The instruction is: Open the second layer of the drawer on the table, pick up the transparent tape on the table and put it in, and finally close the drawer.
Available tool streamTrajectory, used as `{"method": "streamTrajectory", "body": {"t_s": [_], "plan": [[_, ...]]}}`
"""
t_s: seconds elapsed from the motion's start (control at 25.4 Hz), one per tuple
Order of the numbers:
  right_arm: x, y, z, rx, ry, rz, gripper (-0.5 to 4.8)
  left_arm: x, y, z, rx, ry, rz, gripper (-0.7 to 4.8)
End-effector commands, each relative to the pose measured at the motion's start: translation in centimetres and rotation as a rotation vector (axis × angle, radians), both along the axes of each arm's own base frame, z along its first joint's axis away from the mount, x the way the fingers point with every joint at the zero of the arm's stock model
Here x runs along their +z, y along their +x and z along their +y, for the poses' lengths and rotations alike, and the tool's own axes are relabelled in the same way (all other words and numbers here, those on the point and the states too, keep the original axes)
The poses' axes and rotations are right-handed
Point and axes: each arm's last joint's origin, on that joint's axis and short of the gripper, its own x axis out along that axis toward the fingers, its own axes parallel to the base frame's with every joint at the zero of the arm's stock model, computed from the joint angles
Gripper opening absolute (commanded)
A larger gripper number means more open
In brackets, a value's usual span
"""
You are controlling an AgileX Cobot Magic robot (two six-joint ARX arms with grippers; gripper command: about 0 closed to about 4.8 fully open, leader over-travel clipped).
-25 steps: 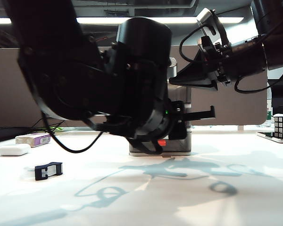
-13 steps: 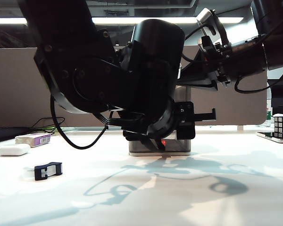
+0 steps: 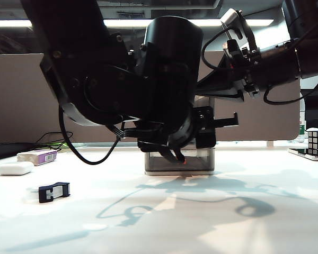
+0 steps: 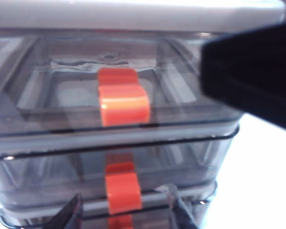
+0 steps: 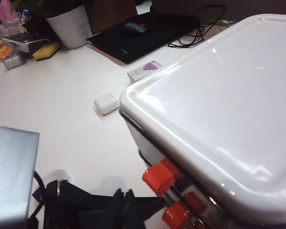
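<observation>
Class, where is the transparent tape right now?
In the exterior view the transparent tape lies on the table at the left, in front of the white case.

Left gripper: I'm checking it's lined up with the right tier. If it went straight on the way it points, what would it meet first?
Probably the drawer front: the left gripper faces the second layer's red-orange tab, jaws open either side. Depth is unclear.

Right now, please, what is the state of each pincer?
Left pincer: open, holding nothing, fingers apart beside a red-orange tab.
Right pincer: cannot be told; it is above the drawer.
</observation>
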Motion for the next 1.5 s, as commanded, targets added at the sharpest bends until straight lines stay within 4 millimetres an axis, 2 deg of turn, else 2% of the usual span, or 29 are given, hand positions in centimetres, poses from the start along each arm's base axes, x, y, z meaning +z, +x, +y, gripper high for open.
{"method": "streamTrajectory", "body": {"t_s": [0.04, 0.59, 0.71, 1.34, 1.5], "plan": [[0.3, 0.0, 0.1, 0.008, 0.007, -0.009, -0.05, 0.3, 0.3, 0.1, 0.01, -0.017, -0.013, 2.23], [0.3, 0.0, 0.1, 0.007, 0.007, -0.008, -0.05, 0.5, 1.1, 0.6, 0.024, -0.038, -0.02, 2.04], [0.3, 0.0, 0.1, 0.007, 0.006, -0.007, -0.05, 0.5, 1.1, 0.5, -0.021, -0.042, -0.014, 1.0], [0.3, 0.0, 0.1, 0.008, 0.006, -0.007, -0.05, 0.5, 1.8, 0.9, -0.04, -0.052, -0.009, 1.0], [0.3, 0.0, 0.1, 0.008, 0.006, -0.006, -0.05, 0.5, 1.8, 0.9, -0.041, -0.052, -0.009, 0.77]]}}
